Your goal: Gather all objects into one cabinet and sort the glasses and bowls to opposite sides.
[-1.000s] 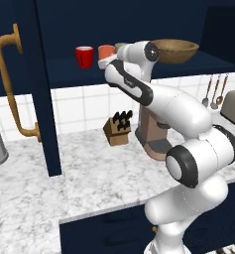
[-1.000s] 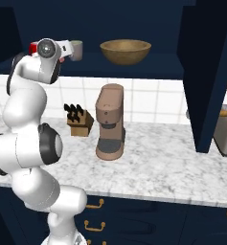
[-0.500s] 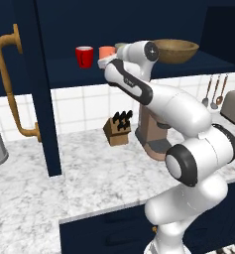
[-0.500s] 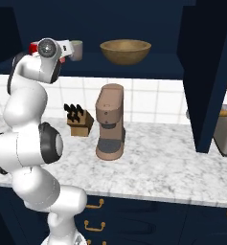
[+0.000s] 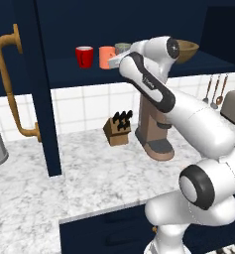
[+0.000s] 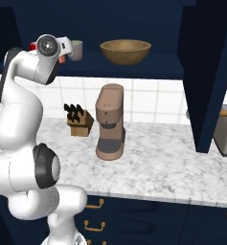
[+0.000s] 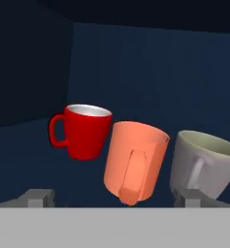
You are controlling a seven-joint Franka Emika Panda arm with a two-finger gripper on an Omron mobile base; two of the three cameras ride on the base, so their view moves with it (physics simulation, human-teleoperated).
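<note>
The tool (image 7: 109, 198) stands spread, gripping nothing, its tips either side of the orange cup (image 7: 135, 162). The red cup (image 7: 84, 131) sits just beyond on one side, the grey cup (image 7: 204, 162) beside the other tip. The bowl (image 6: 125, 51) rests further along the cabinet shelf (image 6: 148, 69). No cup carries readable writing.

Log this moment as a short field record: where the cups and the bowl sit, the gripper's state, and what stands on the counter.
cabinet: navy wall cabinet, door open, one shelf in use
red cup: on the shelf, far left of the row
orange cup: next to the red one, between the finger tips
grey cup: right of the orange cup
bowl: same shelf, right side, apart from the cups
gripper: open, at the orange cup, holding nothing
counter: coffee machine, knife block
</note>
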